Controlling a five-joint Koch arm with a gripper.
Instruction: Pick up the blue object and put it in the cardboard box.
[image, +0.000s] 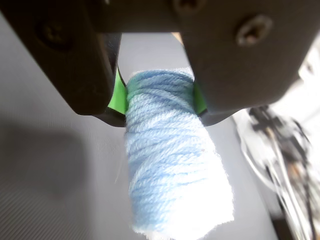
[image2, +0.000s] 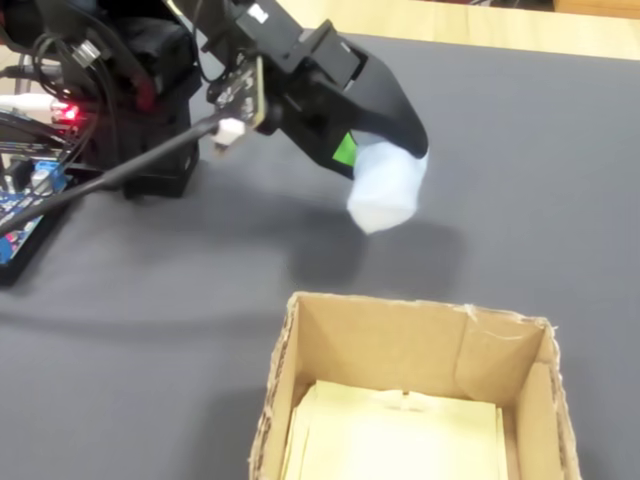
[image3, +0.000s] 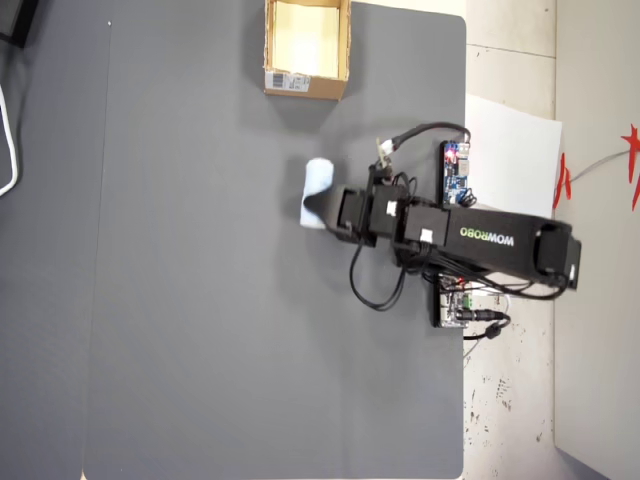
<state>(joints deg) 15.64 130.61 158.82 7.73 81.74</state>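
Observation:
The blue object (image: 172, 160) is a pale blue bundle of wound yarn. My gripper (image: 159, 97) is shut on its upper end, green pads pressed against both sides. In the fixed view the blue object (image2: 388, 187) hangs from the gripper (image2: 372, 158) above the grey mat, its shadow below it. The cardboard box (image2: 400, 340) stands open at the near edge of that view, with a pale yellowish inside. From overhead the blue object (image3: 317, 185) lies a short way below the cardboard box (image3: 306, 82), which stands at the mat's top edge with its barcode label facing down the view.
A dark grey mat (image3: 200, 300) covers the table. Circuit boards and cables (image3: 455, 180) sit at the arm's base on the right of the overhead view. A wire tangle (image: 280, 150) shows at the right of the wrist view.

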